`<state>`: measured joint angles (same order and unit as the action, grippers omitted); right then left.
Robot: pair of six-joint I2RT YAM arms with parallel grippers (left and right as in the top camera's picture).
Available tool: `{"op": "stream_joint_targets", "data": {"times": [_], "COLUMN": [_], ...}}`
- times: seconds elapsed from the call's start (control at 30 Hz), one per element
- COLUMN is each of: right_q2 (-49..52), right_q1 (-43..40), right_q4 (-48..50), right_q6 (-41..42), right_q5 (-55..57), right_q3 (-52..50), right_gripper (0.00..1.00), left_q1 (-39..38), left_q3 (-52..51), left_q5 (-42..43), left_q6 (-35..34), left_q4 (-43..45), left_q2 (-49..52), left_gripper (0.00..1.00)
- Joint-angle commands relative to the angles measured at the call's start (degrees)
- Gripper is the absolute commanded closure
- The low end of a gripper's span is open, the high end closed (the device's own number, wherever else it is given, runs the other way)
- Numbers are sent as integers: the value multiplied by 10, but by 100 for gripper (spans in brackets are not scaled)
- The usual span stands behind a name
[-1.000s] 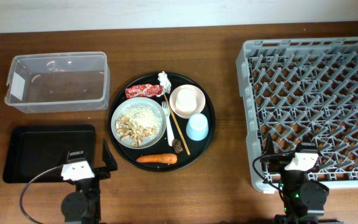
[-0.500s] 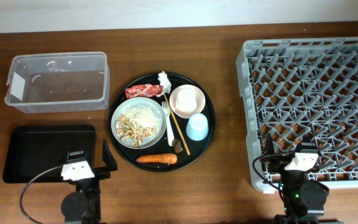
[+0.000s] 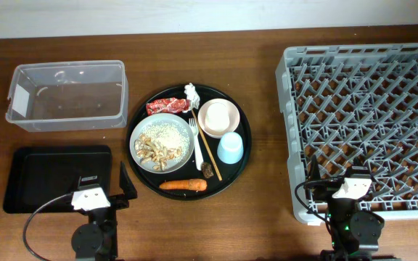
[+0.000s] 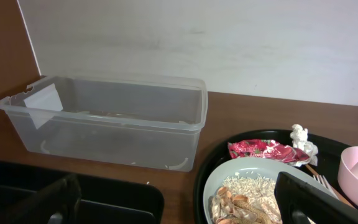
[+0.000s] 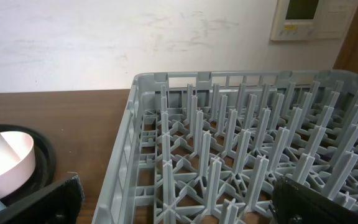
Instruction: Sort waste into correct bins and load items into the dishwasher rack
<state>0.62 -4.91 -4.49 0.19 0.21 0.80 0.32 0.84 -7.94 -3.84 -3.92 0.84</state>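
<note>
A round black tray (image 3: 242,168) holds a grey plate (image 3: 140,129) of rice and scraps (image 3: 160,143), a white fork (image 3: 196,141), chopsticks (image 3: 207,148), a cream-pink bowl (image 3: 218,117), a light blue cup (image 3: 230,148), an orange carrot (image 3: 183,185), a dark lump (image 3: 208,170), a red wrapper (image 3: 167,106) and a white tissue (image 3: 191,93). The clear tub (image 3: 67,94) and black tray bin (image 3: 55,176) lie left. The grey rack (image 3: 369,123) lies right. My left gripper (image 4: 179,205) is open and empty over the bin's edge. My right gripper (image 5: 185,199) is open and empty over the rack's near left corner.
The brown wooden table (image 3: 263,217) ends at a white wall (image 4: 229,37) at the back. A wall control panel (image 5: 306,18) hangs behind the rack in the right wrist view. Both arm bases stand at the front edge.
</note>
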Motion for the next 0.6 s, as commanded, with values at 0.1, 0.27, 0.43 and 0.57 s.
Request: {"op": "stream_joint_targets", "data": {"times": [0.1,0.27,0.43,0.57], "right_q2": [-4,-4,-4,-4], "right_q1": [-4,-4,-4,-4], "right_q4": [-2,-2,-2,-2], "right_q6": [0,0,0,0], "right_q5": [5,5,5,5], "right_q3": [-5,-5,-5,-5], "right_gripper": [1,1,1,1], "left_q1": [-3,-3,-3,-3], "left_q3": [-3,-3,-3,-3], "left_q5": [-4,-4,-4,29], "left_q6": [11,11,11,-8], "left_q4": [0,0,0,4], "left_q2": [-4,-5,-4,-5], "left_gripper": [1,1,1,1]}}
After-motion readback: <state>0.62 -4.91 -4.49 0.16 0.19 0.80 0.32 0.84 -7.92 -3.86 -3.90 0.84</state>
